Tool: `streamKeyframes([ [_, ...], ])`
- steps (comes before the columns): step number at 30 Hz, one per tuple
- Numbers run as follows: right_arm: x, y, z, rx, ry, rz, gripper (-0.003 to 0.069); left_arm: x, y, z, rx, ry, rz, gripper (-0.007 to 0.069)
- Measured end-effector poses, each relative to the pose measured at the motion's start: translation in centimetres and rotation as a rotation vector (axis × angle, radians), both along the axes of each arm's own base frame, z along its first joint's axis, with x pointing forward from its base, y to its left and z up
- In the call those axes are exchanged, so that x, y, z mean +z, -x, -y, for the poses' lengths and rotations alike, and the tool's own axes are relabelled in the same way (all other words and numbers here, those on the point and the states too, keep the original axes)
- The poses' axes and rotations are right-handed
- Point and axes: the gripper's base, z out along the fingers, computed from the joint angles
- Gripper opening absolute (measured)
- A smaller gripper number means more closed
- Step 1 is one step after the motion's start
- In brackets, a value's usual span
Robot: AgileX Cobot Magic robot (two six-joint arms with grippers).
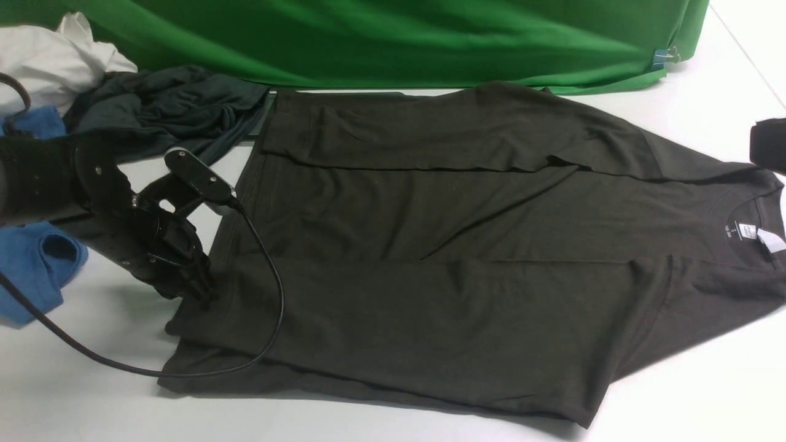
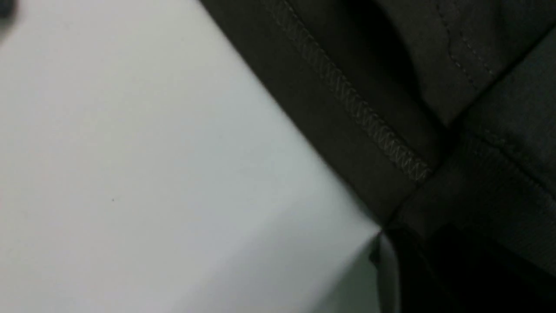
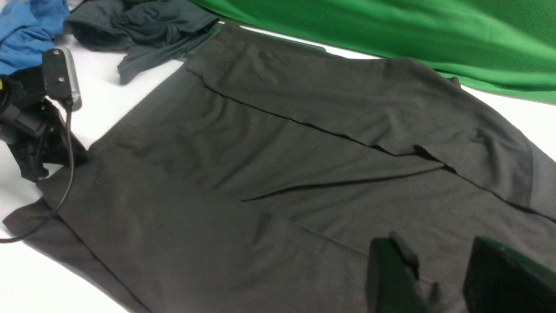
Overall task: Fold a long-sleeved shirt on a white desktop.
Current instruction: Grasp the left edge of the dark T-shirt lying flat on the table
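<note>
Fingers [image 1: 194, 277] of left gripper [image 1: 202, 297] pinched on long-sleeved shirt [image 1: 430, 245] hem, right gripper [image 3: 438, 250] parted, long axis left-right, neck rightward

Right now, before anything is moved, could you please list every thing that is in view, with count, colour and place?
long-sleeved shirt: one, dark olive-brown, spread across the middle, neck to the right
white desktop: one, white, under everything
backdrop cloth: one, green, along the far edge
crumpled garment: one, dark teal-grey, far left
blue cloth: two patches, blue, left edge
white cloth: one, white, far left corner
left gripper: one, black, at the shirt's left hem
right gripper: one, black, open, by the shirt's neck end
</note>
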Motion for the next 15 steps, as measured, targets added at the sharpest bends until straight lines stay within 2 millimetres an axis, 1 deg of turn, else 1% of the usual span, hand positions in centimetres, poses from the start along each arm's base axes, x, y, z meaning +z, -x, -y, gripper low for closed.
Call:
streamKeyframes([
  [2, 0.0, 0.0, 0.0, 0.000, 0.000, 0.000, 0.0240, 0.0, 0.0, 0.0, -0.003, 0.001, -0.005, 0.0052],
  [4, 0.0, 0.0, 0.0, 0.000, 0.001, 0.000, 0.0240, 0.2, 0.0, 0.1, -0.008, 0.006, -0.023, 0.0031],
  [9, 0.0, 0.0, 0.0, 0.000, 0.001, 0.000, 0.0240, 1.0, -0.2, 0.3, -0.014, 0.025, -0.061, 0.0026],
  [15, 0.0, 0.0, 0.0, 0.000, 0.002, 0.001, 0.0240, 3.0, -1.2, 0.5, -0.030, 0.050, -0.086, 0.0026],
])
